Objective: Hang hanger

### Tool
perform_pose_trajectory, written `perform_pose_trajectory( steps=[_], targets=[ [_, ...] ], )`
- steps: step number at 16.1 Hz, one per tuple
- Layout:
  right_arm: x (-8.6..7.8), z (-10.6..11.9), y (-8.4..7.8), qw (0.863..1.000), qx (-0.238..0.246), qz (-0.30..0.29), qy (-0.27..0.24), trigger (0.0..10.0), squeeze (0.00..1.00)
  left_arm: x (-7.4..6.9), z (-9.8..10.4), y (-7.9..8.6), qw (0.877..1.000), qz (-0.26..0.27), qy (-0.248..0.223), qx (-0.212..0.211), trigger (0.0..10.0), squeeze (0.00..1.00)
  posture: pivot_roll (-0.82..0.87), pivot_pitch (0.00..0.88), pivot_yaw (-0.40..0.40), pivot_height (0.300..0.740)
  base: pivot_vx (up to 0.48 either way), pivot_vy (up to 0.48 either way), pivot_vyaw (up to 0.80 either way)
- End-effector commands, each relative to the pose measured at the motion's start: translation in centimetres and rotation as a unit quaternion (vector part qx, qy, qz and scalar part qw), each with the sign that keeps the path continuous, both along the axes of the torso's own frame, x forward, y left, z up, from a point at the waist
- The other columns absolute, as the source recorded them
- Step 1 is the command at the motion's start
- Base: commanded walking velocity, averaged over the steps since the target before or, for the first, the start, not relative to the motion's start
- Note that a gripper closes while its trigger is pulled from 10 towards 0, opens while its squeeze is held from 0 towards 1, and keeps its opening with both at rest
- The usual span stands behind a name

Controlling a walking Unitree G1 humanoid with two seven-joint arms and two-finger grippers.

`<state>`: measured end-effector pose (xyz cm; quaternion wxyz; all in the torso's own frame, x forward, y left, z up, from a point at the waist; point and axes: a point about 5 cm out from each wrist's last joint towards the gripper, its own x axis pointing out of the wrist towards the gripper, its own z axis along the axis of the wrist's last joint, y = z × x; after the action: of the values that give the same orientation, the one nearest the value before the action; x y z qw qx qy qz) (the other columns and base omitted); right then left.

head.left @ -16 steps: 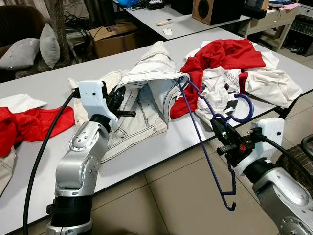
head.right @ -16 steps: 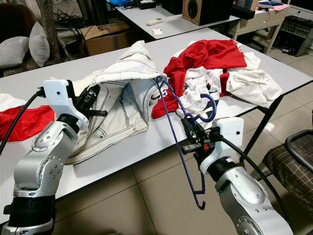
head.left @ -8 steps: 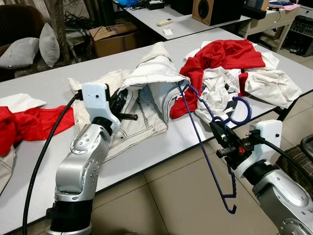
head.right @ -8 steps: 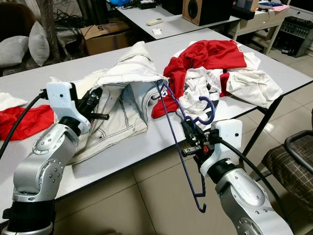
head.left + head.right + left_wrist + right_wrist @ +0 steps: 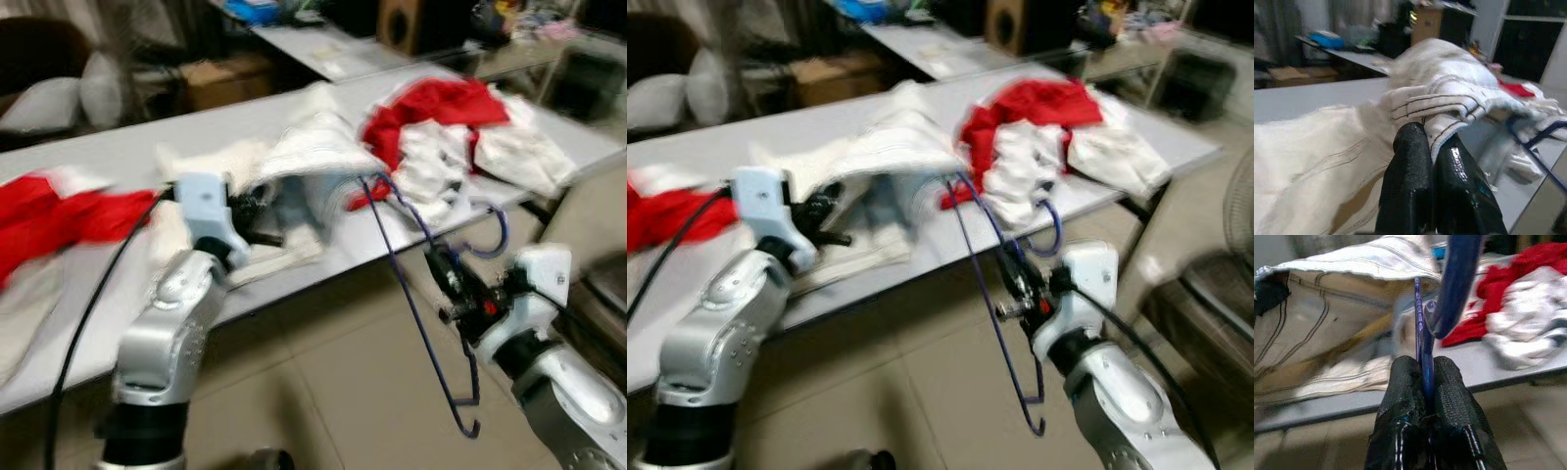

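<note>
On the long grey table, a heap of clothes: cream trousers in the middle, red and white shirts to the right, a red shirt far left. Head views blurry, so small things hard to make out.

Over the floor by the table edge, right gripper with fingers squeezed tight on the blue hanger, just under its hook. Held there so the hook stays up and free for hanging later. One hanger end tucked into the open waist of the trousers, the other end dangling low near the floor. Hanger tilted, then, and only partly inside the trousers.

At the table, left gripper with fingers pinched shut on a fold of the trousers' waistband. Most likely held this way to lift the waist open and keep the cloth from sliding while the hanger goes in.

Probably early in the job: trousers not yet sitting right on the hanger, nothing hung up. Best guess for next: push the hanger further into the waist. Risk of the cloth slipping off the upper end.
</note>
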<state>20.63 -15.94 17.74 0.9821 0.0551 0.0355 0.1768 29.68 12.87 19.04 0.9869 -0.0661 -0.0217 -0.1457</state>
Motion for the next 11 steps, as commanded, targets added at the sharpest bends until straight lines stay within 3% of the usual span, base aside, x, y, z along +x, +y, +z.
perform_pose_trajectory(
  steps=[1, 11],
  targets=[
    [-0.11, -0.10, 0.22, 1.000, 0.001, 0.003, 0.005, 10.0, 0.00, -0.15, 0.21, 0.50, 1.000, 0.006, -0.004, 0.004, 10.0, 0.00, -0.10, 0.000, 0.094, 0.740, -0.266, 0.000, 0.00],
    [-0.34, -0.20, 0.34, 1.000, 0.001, 0.005, 0.011, 10.0, 0.00, -0.49, -0.12, 0.04, 1.000, -0.011, 0.002, 0.007, 10.0, 0.00, -0.11, 0.000, 0.091, 0.740, -0.250, 0.000, 0.00]
  ],
)
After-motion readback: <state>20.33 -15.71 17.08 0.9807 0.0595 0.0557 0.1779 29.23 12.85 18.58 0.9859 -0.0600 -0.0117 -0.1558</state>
